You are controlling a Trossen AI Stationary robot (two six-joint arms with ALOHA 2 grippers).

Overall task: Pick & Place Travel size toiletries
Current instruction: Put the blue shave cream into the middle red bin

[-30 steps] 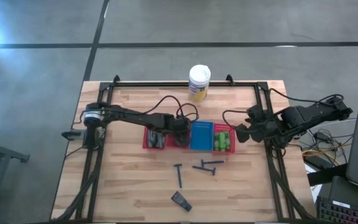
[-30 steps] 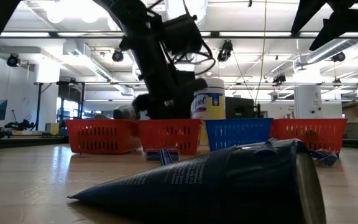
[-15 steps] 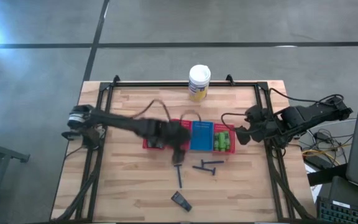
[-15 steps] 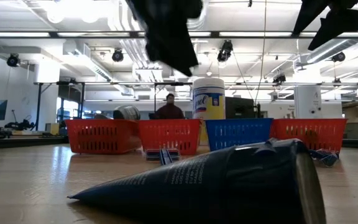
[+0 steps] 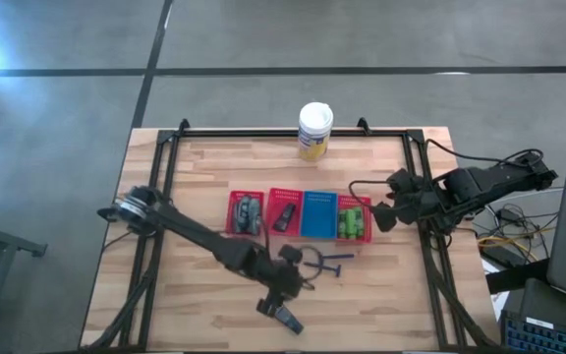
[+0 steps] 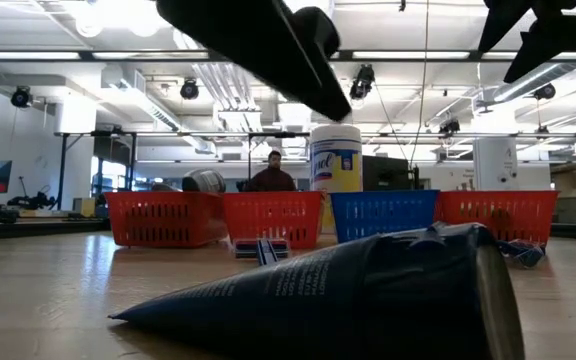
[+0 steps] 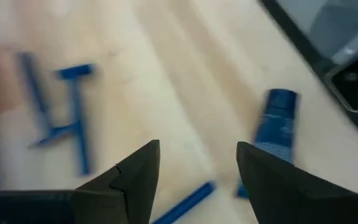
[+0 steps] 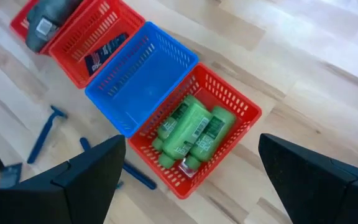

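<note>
My left gripper (image 5: 291, 287) hangs open above the near middle of the table; nothing sits between its fingers (image 7: 197, 155). Just on its near side a short dark tube (image 5: 285, 315) lies flat on the wood, big in the low view's foreground (image 6: 368, 290). Thin T-shaped sticks (image 5: 328, 262) lie to its right, one partly under the arm (image 7: 185, 202). Four trays stand in a row: grey bottles (image 5: 247, 213), a black tube (image 5: 283, 214), a bare blue tray (image 5: 317, 214), green bottles (image 8: 191, 134). My right gripper (image 5: 385, 211) waits open, raised at the row's right end.
A large white-lidded jar (image 5: 314, 130) stands at the table's far edge. A black frame (image 5: 263, 133) runs round the tabletop. Bare wood (image 5: 195, 295) lies left of my left arm. A person (image 6: 273, 172) shows in the room beyond the table.
My left gripper has swung from over the red trays toward the table's near edge and a little up, rolling its wrist, and now hangs above the loose sticks and tube. The trays, hidden before by the arm, show their contents.
</note>
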